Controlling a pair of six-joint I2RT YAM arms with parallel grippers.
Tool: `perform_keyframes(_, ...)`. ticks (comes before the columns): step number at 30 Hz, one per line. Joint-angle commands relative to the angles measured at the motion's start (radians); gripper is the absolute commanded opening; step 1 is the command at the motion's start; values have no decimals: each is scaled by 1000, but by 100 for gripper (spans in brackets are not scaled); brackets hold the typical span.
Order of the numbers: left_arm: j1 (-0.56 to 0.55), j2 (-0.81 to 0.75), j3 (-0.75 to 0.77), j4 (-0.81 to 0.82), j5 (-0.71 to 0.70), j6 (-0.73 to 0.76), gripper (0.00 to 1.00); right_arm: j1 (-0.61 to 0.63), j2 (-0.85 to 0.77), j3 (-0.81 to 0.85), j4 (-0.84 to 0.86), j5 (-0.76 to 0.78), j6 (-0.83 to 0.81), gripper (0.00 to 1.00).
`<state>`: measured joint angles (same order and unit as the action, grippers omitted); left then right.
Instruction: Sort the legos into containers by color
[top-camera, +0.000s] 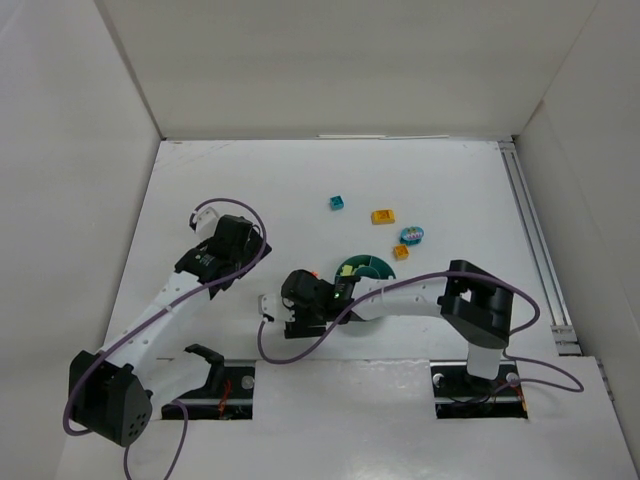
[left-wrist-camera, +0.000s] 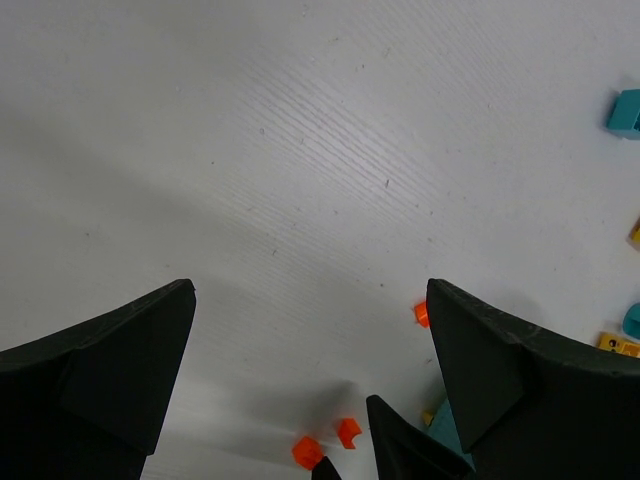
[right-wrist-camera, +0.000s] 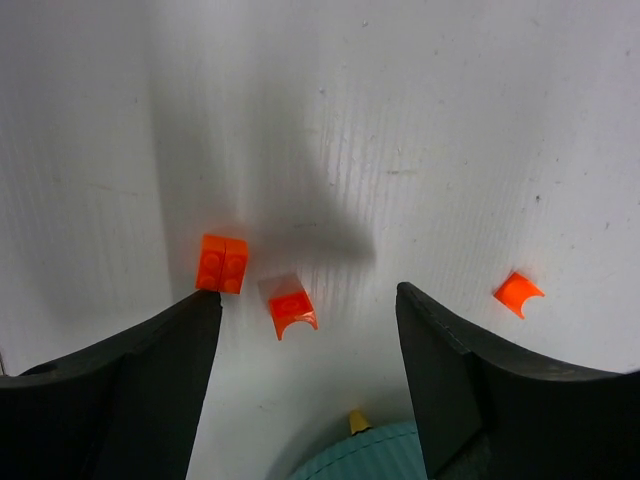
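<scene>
Top external view: the white table (top-camera: 420, 170) carries the left arm (top-camera: 170, 300), reaching toward 1 o'clock from its base. The right arm (top-camera: 420, 295) is folded across toward 9 o'clock, covering the near part of the round teal dish (top-camera: 372, 262). A lime-yellow bit (top-camera: 360, 268) lies in one of the dish's sections; which wedge cannot be told. Out from the dish, a teal brick (top-camera: 337, 203) lies at 11 o'clock, a yellow-orange brick (top-camera: 383, 216) at about 1 o'clock and a teal oval piece (top-camera: 411, 235) at 2 o'clock. A small orange block (top-camera: 401, 252) sits near the rim in that same direction. In the right wrist view the right gripper (right-wrist-camera: 310, 295) has its fingers spread and holds nothing. An orange arch piece (right-wrist-camera: 292, 308) lies on the table between them, touching neither. An orange two-stud brick (right-wrist-camera: 222, 263) sits just beside the tip of the 9 o'clock finger, and a second orange arch (right-wrist-camera: 519, 293) lies outside the other finger at 3 o'clock. The dish rim shows at 6 o'clock. In the left wrist view the left gripper (left-wrist-camera: 310, 290) hangs over bare table, fingers wide apart and empty.
</scene>
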<state>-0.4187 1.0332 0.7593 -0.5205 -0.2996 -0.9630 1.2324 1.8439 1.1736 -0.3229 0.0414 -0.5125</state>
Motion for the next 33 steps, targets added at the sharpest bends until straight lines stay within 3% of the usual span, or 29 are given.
perform_keyframes(1,3,-25,-6,1,22,14,100,10,9,35,42,-6,-1,75)
perform_keyframes(6,3,-35,-15,1,22,14,100,-11,9,15,51,-17,-1,69)
perform_keyframes(17,3,-25,-15,10,40,14,100,-33,-18,-5,19,-18,-11,70)
perform_keyframes(25,3,-16,-15,10,40,23,100,-42,-18,-14,7,-48,-11,64)
perform_keyframes(33,3,-7,-15,10,40,23,100,-42,-18,-23,-13,-28,-11,50)
